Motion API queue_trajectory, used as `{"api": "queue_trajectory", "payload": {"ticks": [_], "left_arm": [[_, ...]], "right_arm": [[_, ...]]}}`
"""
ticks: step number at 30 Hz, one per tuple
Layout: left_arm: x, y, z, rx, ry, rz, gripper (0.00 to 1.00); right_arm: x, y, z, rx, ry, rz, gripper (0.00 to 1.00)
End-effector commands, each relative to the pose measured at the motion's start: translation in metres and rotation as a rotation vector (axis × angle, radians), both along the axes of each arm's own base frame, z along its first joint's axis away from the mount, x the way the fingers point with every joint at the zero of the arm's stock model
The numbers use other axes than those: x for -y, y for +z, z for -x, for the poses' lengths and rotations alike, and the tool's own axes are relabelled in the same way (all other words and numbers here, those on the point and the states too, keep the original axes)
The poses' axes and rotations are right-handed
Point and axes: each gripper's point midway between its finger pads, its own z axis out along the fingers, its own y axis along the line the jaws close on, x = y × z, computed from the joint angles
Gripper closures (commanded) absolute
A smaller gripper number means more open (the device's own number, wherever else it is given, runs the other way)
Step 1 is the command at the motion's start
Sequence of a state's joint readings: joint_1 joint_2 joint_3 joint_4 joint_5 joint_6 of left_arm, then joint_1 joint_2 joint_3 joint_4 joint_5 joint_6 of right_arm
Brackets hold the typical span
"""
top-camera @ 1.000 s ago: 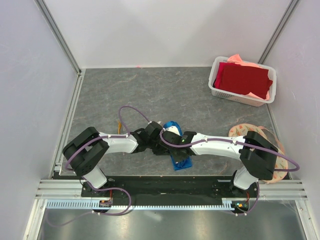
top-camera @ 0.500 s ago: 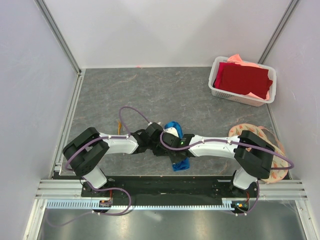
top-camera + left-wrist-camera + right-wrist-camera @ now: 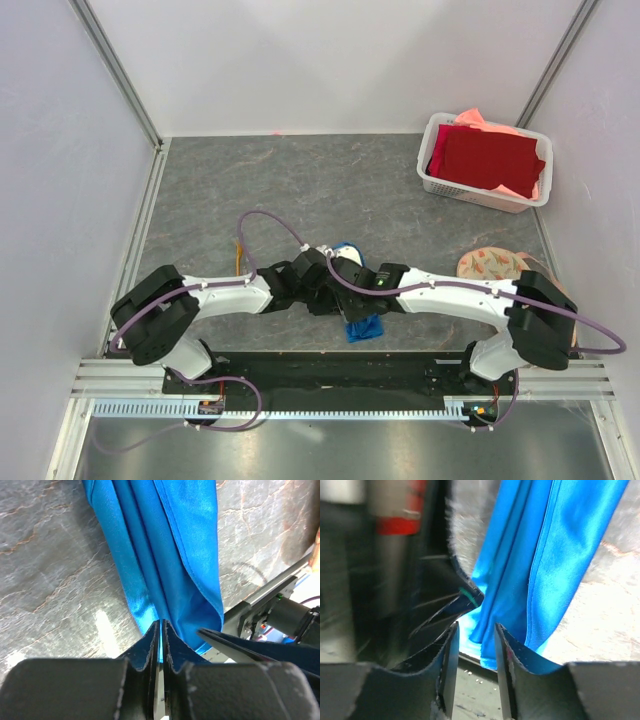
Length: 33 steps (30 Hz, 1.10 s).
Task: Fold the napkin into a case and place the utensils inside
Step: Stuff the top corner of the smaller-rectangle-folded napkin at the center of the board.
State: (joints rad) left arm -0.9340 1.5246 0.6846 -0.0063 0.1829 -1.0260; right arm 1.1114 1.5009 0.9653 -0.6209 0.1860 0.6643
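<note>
Left gripper (image 3: 161, 624) shut just above the folded edge of the bright blue napkin (image 3: 170, 545), near-centre, holding nothing. Right gripper (image 3: 475, 630): jaws parted at cloth, gripping nothing. Utensils (image 3: 238, 256): left, outside.

Overhead view: you have bright, even light from above, sharp edge to edge; only soft shadows under the arms (image 3: 440, 292). Left wrist: white glare patches on the table (image 3: 50, 570); near fingers (image 3: 140, 655) slightly soft. Right wrist: your left half is smeared with blur; blue cloth (image 3: 555, 545) shows strong sheen along its folds.
</note>
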Motion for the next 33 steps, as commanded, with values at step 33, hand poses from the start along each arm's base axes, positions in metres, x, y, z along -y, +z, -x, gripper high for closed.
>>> {"api": "queue_trajectory", "payload": {"ticks": [33], "left_arm": [[0.013, -0.003, 0.0, -0.005, -0.043, 0.015, 0.91]], "right_arm": [[0.033, -0.013, -0.025, 0.066, -0.082, 0.064, 0.68]]}}
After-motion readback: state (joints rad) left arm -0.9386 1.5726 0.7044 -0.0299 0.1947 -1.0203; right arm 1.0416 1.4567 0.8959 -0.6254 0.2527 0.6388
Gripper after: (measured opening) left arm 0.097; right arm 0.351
